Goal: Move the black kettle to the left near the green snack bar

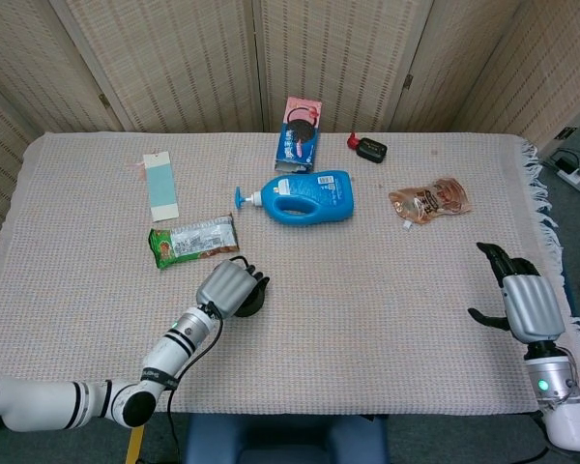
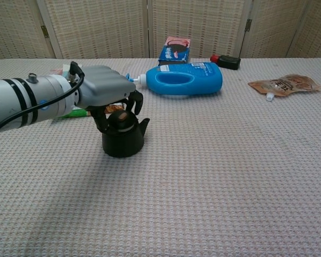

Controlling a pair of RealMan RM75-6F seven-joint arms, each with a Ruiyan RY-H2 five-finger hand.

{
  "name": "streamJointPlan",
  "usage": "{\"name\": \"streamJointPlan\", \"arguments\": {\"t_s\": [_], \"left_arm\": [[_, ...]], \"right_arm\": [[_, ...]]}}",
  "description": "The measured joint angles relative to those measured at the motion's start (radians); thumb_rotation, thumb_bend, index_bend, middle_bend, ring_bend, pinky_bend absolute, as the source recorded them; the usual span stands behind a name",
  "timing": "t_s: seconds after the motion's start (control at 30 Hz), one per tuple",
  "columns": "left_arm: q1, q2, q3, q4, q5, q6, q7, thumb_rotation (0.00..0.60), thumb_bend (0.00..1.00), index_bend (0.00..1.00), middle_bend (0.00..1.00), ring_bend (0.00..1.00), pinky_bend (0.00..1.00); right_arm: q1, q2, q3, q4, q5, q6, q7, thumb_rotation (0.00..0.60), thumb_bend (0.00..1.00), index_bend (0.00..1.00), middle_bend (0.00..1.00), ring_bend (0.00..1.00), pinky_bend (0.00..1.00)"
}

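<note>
The black kettle stands upright on the woven cloth, spout to the right. My left hand lies over its top, fingers curled down around the lid and handle. From the head view the left hand hides most of the kettle. The green snack bar lies just beyond and left of the kettle; in the chest view only a sliver of the snack bar shows behind the hand. My right hand hovers at the table's right edge, fingers apart, holding nothing.
A blue detergent bottle lies behind the kettle. Further back are a cookie box and a small black-and-red object. A brown pouch is at the right, a pale card at the left.
</note>
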Motion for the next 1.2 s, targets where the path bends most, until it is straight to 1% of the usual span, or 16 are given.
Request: {"name": "streamJointPlan", "arguments": {"t_s": [0.2,0.4,0.57,0.7,0.77,0.9,0.93,1.07,1.13,1.2], "left_arm": [[-0.015,0.000,0.012,-0.002,-0.037,0.011,0.008,0.600,0.29,0.20,0.27,0.74,0.63],[-0.021,0.012,0.031,-0.029,-0.049,0.034,0.015,0.600,0.29,0.13,0.19,0.73,0.62],[-0.020,0.029,0.038,-0.064,-0.049,0.057,0.011,0.600,0.29,0.12,0.18,0.72,0.61],[0.003,0.064,0.046,-0.118,-0.006,0.098,-0.020,0.600,0.29,0.12,0.18,0.71,0.61],[0.021,0.084,0.052,-0.143,0.025,0.123,-0.041,0.600,0.29,0.14,0.18,0.68,0.61],[0.085,0.136,0.066,-0.190,0.103,0.200,-0.118,0.600,0.29,0.18,0.19,0.56,0.59],[0.102,0.148,0.068,-0.198,0.117,0.220,-0.138,0.600,0.29,0.19,0.19,0.54,0.59],[0.187,0.211,0.081,-0.217,0.160,0.299,-0.234,0.600,0.29,0.21,0.20,0.45,0.53],[0.236,0.253,0.093,-0.220,0.178,0.335,-0.280,0.600,0.29,0.22,0.20,0.40,0.48],[0.284,0.293,0.106,-0.217,0.192,0.367,-0.326,0.600,0.29,0.22,0.20,0.34,0.42]], "right_arm": [[-0.003,-0.001,0.001,0.002,0.001,0.000,-0.002,0.600,0.09,0.11,0.18,0.29,0.23],[-0.005,-0.002,0.002,0.003,0.003,-0.002,0.003,0.600,0.09,0.11,0.19,0.30,0.23],[-0.007,0.000,0.003,0.002,0.000,-0.001,0.006,0.600,0.09,0.11,0.19,0.30,0.23],[-0.009,0.009,0.007,-0.003,0.001,0.002,0.008,0.600,0.09,0.11,0.19,0.30,0.23],[-0.011,0.017,0.009,-0.007,0.001,0.006,0.009,0.600,0.09,0.11,0.19,0.30,0.23],[-0.018,0.035,0.014,-0.014,0.000,0.014,0.025,0.600,0.09,0.12,0.20,0.30,0.23],[-0.019,0.040,0.013,-0.014,-0.002,0.013,0.034,0.600,0.09,0.12,0.20,0.29,0.23],[-0.024,0.077,0.006,-0.004,-0.023,0.000,0.094,0.600,0.09,0.12,0.20,0.25,0.23],[-0.029,0.089,0.003,0.012,-0.034,0.001,0.118,0.600,0.09,0.12,0.19,0.25,0.23],[-0.037,0.091,0.001,0.035,-0.047,0.015,0.142,0.600,0.09,0.12,0.18,0.24,0.23]]}}
